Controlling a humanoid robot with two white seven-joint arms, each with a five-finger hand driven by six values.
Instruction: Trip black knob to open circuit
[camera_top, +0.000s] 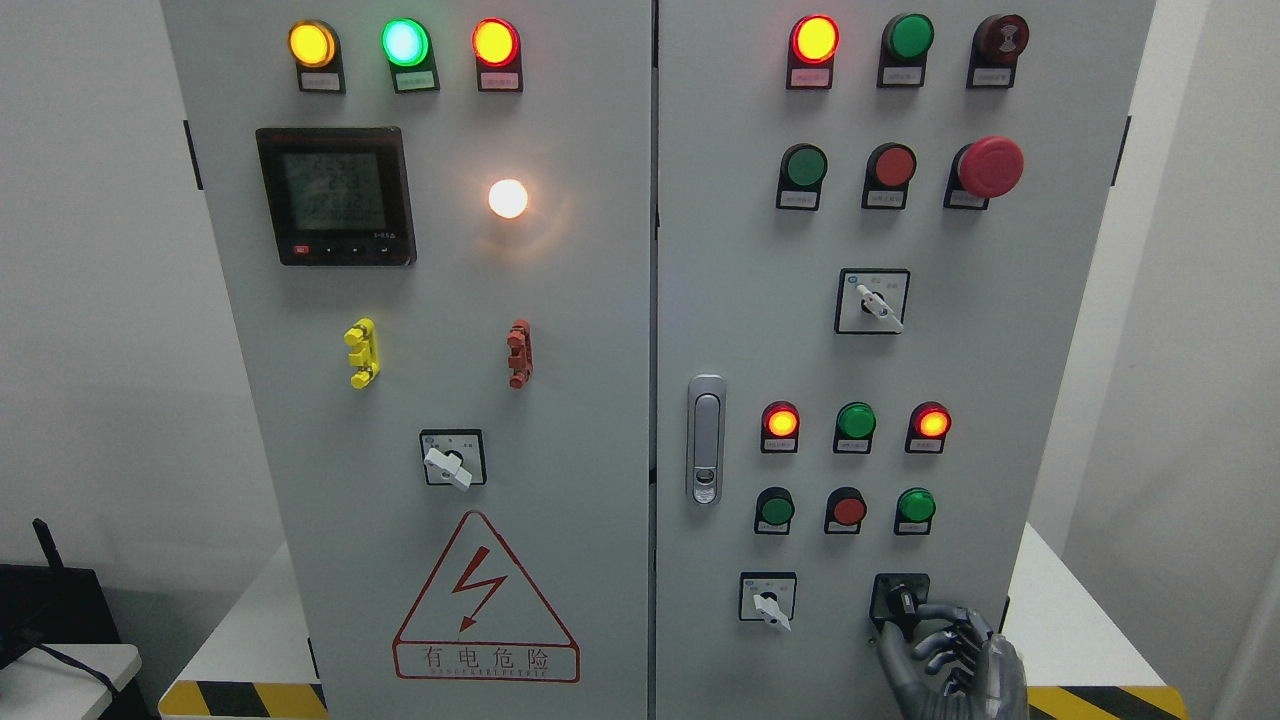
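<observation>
a: how is the right hand (935, 640) seen?
b: its fingers are curled against the black knob (902, 603), though a firm grasp cannot be told.
a: and where is that knob found?
b: at the lower right of the grey cabinet door (1000, 350), right of a white selector switch (768, 600), below a green button (915, 507).

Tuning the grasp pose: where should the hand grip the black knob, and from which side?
Pinch the raised handle bar of the black knob, thumb and fingers on its opposite flat sides. Come from below right, where the right hand already sits; the bar protrudes from the panel, offering turning leverage.
</observation>
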